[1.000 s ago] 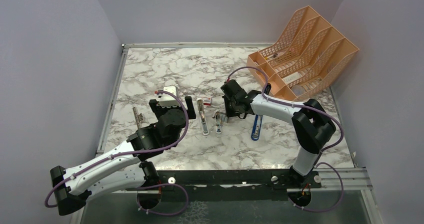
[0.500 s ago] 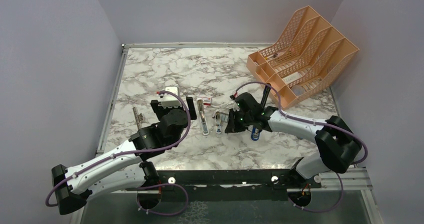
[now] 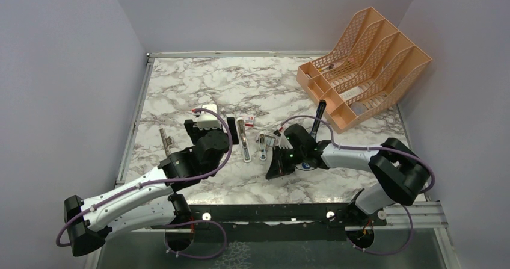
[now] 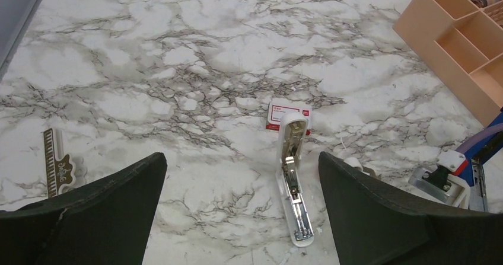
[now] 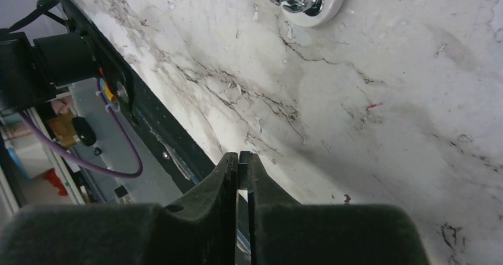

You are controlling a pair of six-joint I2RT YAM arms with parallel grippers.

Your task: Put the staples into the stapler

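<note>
Two grippers: the left gripper [image 4: 242, 164] holds its black jaws spread wide, with nothing between them. The right gripper [image 5: 242, 157] has its jaws pressed almost together, tips low over the table; whether the staples are between them I cannot tell.
Stapler: the slim white plastic stapler with a silver metal channel [image 4: 293, 176] lies unfolded flat between both grippers.
Around it: a small red-and-white cardboard box [image 4: 289, 114] touches its far end; a short white piece with silver metal inside [image 3: 262, 147] lies just beside it.
In the way: the right arm crosses a long blue-and-black tool [image 3: 320, 109].
Far right: a peach plastic mesh file rack [image 3: 367, 58].
Left side: a flat brass-coloured strip [image 3: 165, 141].
Surface: a smooth white marble-pattern table with grey veins [image 3: 240, 82].
</note>
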